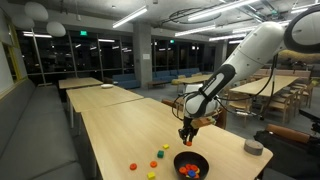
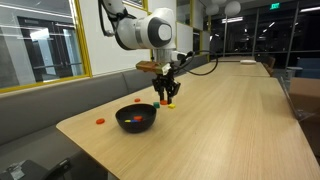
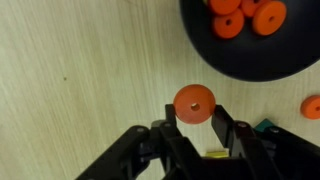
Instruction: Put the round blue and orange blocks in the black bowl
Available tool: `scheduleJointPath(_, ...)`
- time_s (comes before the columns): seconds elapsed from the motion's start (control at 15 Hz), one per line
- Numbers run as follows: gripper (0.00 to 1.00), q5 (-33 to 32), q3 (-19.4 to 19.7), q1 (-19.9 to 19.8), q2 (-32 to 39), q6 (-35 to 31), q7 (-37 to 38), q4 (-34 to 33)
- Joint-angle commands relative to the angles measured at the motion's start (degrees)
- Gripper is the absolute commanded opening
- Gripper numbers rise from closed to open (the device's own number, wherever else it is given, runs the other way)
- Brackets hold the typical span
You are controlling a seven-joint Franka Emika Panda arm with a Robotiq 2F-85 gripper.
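Clamped between the two dark fingertips of the gripper (image 3: 195,122) in the wrist view: an orange round block (image 3: 194,103), a flat disc with a small hole at its centre, plain bright orange all over. Looks larger than the other discs in that view, so nearer the camera and lifted off the pale wooden table (image 3: 80,70). Jaws closed in against its sides.

Up and to the right of the held disc, close by but apart from it: the black bowl (image 3: 250,55), shallow and round with a dark rim, only partly in frame. Inside it, about four more orange discs (image 3: 228,25) of the same shape, bunched near the top edge. At the far right edge, on the table outside the bowl, another loose orange disc (image 3: 312,107).

In both exterior views, arm reaching down over a long table, gripper (image 1: 187,137) (image 2: 167,98) hanging just beside and above the bowl (image 1: 178,160) (image 2: 135,126). Orange and a fleck of blue inside the bowl, too small to make out shapes. A few tiny coloured blocks scattered on the table near the bowl, among them an orange one (image 1: 133,167) and a yellow one (image 1: 152,176). A small grey round container (image 1: 253,147) well apart from the bowl.
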State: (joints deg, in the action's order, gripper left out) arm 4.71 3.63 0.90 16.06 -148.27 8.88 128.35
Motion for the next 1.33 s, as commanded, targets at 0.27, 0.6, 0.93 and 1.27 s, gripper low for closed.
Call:
scheduleJointPath(0.27, 0.22, 0.99, -4.97, 3.01, -7.15, 4.72, 2.55, 4.63)
scheduleJointPath(0.6, 0.22, 3.38, -7.58, 3.7, -7.49, 7.2, 1.79, 6.15)
scheduleJointPath(0.93, 0.22, 3.42, -8.11, 3.96, -5.95, 8.3, 2.69, 6.52)
scheduleJointPath(1.27, 0.81, 1.02, -7.07, 4.14, -3.78, 9.07, 4.63, 5.0)
